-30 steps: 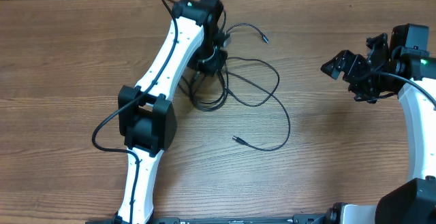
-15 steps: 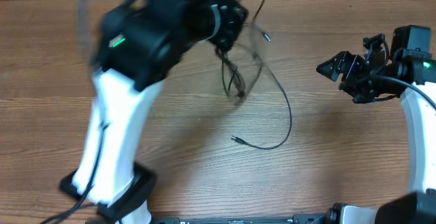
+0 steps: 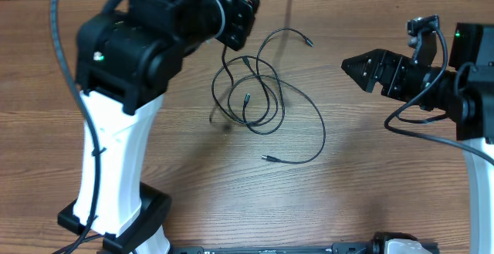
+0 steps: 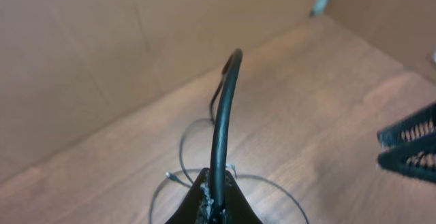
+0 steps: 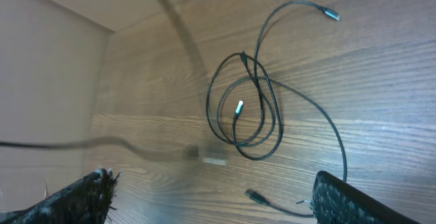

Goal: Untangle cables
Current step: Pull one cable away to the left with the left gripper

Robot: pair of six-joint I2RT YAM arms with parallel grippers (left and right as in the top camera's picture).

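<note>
Far to the left of the overhead view my left arm [image 3: 116, 130] stood tall and close under the camera, one of the two arms I was running; its left gripper [image 3: 238, 16] hung above the back of the table [image 3: 386, 177], clenched on a single black cord [image 4: 219, 129]; through the left wrist camera that cord rose from between the closed fingers [image 4: 235, 214] and arched away over the wood.

Toward the middle, between my two grippers, the cables [image 3: 268, 123] lay on the table as a loose knot of overlapping loops; the cord in the left gripper hung free of them. I counted four plug ends: one dark plug [image 3: 309, 43] flung out behind and to the right, one white tip [image 3: 247, 97] lying inside the loops, one dark plug at the back of the loops, and one dark plug [image 3: 267, 159] at the near end of a long curve; how many separate cords made up the knot, I could not tell.

Over on the right, the right gripper [image 3: 359, 63] hovered well apart from the cables, spread wide and holding nothing; its two fingers [image 5: 75, 200] sat at the bottom corners of the right wrist view, the loops visible between them; the right arm [image 3: 472, 161] ran along the edge.
</note>
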